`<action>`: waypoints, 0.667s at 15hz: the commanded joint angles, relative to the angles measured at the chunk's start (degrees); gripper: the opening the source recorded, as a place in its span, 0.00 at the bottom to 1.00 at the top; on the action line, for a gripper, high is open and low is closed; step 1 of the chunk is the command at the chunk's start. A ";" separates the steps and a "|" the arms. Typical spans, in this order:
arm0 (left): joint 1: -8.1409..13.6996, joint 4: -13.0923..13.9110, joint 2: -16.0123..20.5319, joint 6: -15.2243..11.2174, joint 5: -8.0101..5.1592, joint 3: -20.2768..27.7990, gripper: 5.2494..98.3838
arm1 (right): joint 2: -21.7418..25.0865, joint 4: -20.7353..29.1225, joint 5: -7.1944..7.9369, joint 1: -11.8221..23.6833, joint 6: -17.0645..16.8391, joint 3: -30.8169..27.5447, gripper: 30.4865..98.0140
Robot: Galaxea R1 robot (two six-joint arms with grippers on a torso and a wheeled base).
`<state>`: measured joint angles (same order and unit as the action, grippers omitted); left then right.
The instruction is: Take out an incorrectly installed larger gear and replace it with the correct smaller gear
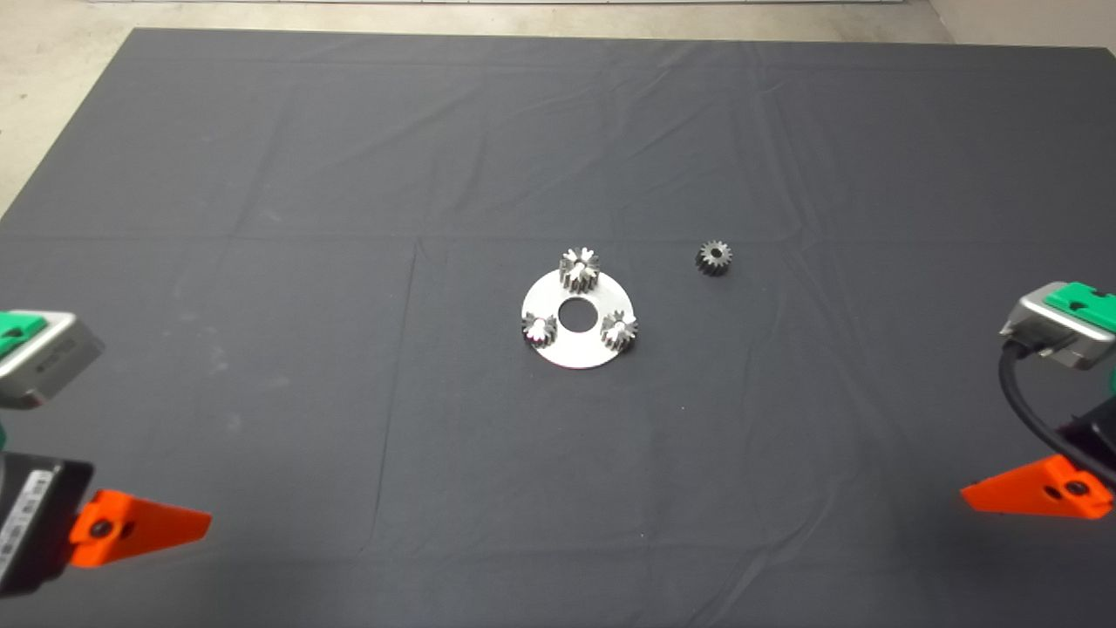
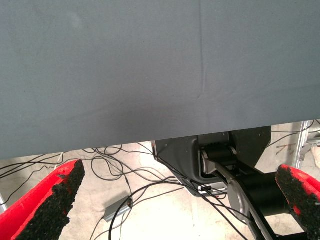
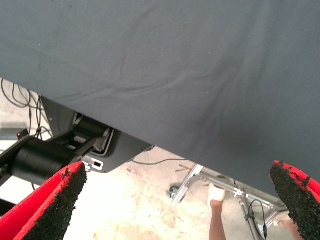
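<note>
While head view shows gears, wrist views mat.

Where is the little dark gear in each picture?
Head view: the smaller gear lies alone on the dark mat, right of the white disc.
Left wrist view: not in it.
Right wrist view: not in it.
Shared landmark: the dark mat shows in all three.

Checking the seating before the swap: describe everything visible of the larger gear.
The larger gear is shiny silver-grey metal with flared, cone-like teeth, the widest gear in view. It stands upright on the far rim of the round white plate, apart from the two small bright gears beside the plate's centre hole. Neither gripper touches it.
</note>
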<state>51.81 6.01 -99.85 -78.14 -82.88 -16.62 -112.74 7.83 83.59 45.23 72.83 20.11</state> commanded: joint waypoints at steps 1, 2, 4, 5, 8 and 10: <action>0.66 0.76 -0.22 0.09 -0.17 0.90 1.00 | -1.75 -9.66 -0.01 -1.79 -4.33 5.42 0.98; 0.66 0.76 -0.22 0.09 -0.17 0.90 1.00 | -2.48 -10.31 -0.01 -3.62 -6.74 8.56 0.98; 0.66 0.76 -0.22 0.09 -0.17 0.90 1.00 | -4.83 -12.85 -0.01 -4.79 -8.67 12.77 0.98; 0.66 0.76 -0.22 0.09 -0.17 0.90 1.00 | -7.47 -14.07 -0.01 -5.33 -8.75 15.03 0.98; 0.66 0.76 -0.22 0.09 -0.17 0.90 1.00 | -18.65 -17.32 -0.09 -8.27 -8.93 23.89 0.98; 0.66 0.76 -0.22 0.09 -0.17 0.90 1.00 | -25.21 -18.99 -0.27 -9.45 -10.07 29.79 0.98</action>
<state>51.79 6.01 -100.00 -78.14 -82.86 -16.62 -128.37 -4.95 83.82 37.75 64.60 40.45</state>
